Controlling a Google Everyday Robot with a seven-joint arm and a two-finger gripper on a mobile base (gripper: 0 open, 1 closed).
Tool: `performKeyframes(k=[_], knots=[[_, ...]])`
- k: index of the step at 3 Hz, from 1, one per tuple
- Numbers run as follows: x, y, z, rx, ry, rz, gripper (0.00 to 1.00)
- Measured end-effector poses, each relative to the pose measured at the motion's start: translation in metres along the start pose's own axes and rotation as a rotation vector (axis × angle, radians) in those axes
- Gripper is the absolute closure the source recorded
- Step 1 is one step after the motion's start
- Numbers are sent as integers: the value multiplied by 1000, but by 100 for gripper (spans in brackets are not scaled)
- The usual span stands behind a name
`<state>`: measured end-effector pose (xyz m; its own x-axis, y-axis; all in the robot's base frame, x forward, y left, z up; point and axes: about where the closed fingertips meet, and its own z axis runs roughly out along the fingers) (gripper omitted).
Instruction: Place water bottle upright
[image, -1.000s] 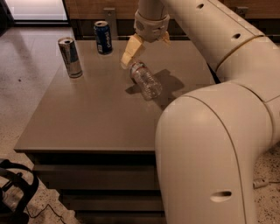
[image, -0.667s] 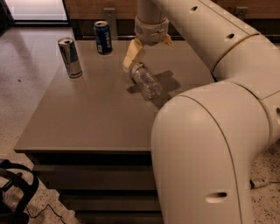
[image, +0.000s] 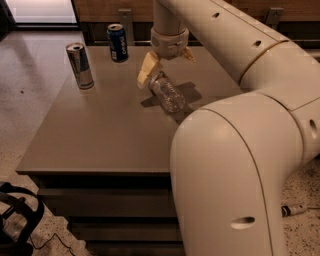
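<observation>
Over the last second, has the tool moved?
Yes. The tool has dropped lower, closer to the water bottle lying on the table, while the blue can behind it sits in the same spot.

The gripper (image: 167, 65) is spread at the bottle's (image: 169, 94) far end, its right finger mostly hidden by the wrist (image: 170, 42); the cap cannot be made out. The arm (image: 235, 150) covers the table's (image: 100, 130) near right corner

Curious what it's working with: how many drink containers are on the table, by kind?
Cans: 2 (blue can, silver can)
Bottles: 1 (water bottle)
Total: 3
The gripper is at the water bottle's far end.
</observation>
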<state>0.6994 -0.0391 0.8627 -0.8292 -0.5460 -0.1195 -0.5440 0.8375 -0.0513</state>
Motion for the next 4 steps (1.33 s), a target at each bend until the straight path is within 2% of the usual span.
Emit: performKeyframes(k=[2,3,4], knots=[[-7,17,25,-57,42,-28,0],[-14,17,29,-55,20,-28,18],[-19,17,32,-54,5,-29,40]])
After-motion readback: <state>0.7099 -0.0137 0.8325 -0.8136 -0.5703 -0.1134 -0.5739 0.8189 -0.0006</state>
